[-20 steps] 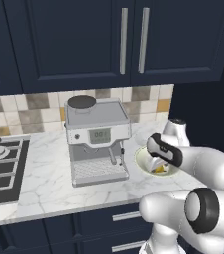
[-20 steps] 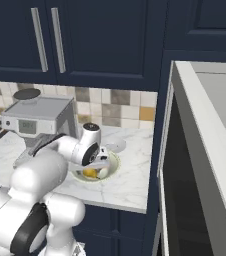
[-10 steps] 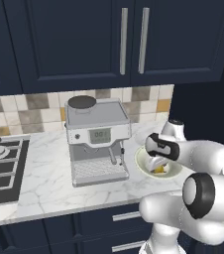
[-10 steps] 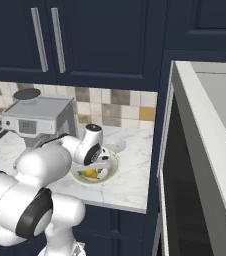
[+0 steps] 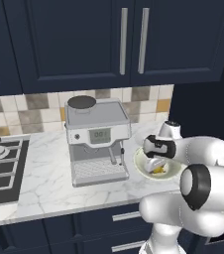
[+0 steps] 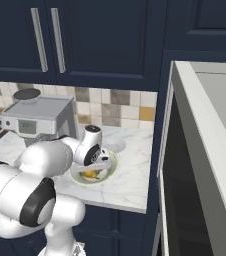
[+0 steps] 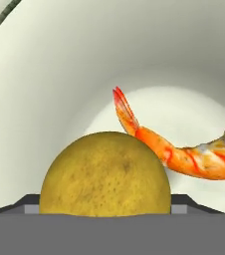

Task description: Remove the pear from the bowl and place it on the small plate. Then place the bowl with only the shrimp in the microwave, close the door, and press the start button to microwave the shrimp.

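You see the arm [image 6: 60,160] bent low over the bowl [image 6: 110,167] — something yellow [image 6: 90,173] inside. The small plate [image 6: 116,145] lies just behind; the microwave's open door [image 6: 195,165] stands at right.

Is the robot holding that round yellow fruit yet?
That cannot be told. The tool sits down in the wide pale bowl with its tips on either side of the round yellow pear, but whether they grip it is unclear.
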Robot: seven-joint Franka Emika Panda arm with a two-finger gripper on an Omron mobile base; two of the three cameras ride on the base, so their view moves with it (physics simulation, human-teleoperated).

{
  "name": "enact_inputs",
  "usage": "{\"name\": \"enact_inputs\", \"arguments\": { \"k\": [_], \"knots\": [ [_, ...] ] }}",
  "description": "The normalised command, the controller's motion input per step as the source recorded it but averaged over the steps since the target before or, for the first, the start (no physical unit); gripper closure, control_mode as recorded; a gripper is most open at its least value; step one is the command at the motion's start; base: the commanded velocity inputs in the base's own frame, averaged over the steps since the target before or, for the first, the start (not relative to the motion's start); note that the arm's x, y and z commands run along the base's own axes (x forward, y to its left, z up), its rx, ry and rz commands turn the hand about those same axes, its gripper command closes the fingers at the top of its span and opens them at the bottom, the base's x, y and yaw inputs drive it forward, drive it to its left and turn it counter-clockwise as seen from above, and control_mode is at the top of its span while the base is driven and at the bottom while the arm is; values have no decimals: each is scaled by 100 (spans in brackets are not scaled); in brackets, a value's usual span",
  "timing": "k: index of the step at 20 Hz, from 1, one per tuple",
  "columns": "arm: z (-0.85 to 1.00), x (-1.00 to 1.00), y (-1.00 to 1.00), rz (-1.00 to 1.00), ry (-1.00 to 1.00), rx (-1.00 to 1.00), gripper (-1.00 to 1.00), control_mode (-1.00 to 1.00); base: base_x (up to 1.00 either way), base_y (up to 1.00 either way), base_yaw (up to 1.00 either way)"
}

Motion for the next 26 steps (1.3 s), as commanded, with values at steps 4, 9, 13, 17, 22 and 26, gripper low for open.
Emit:
{"name": "enact_inputs", "arguments": {
  "k": [4,9,13,17,22,26],
  "knots": [
    [-12,-1,7,5,1,-1,100,-100,0,0,0],
    [63,-48,-3,0,-12,0,100,-100,0,0,0],
    [100,-46,-10,0,-29,0,100,-100,0,0,0],
    [93,-6,-1,0,-20,0,100,-100,0,0,0],
    [38,8,0,-1,-9,0,100,-100,0,0,0],
    [31,40,-1,-6,-2,0,100,-100,0,0,0]
  ]
}}
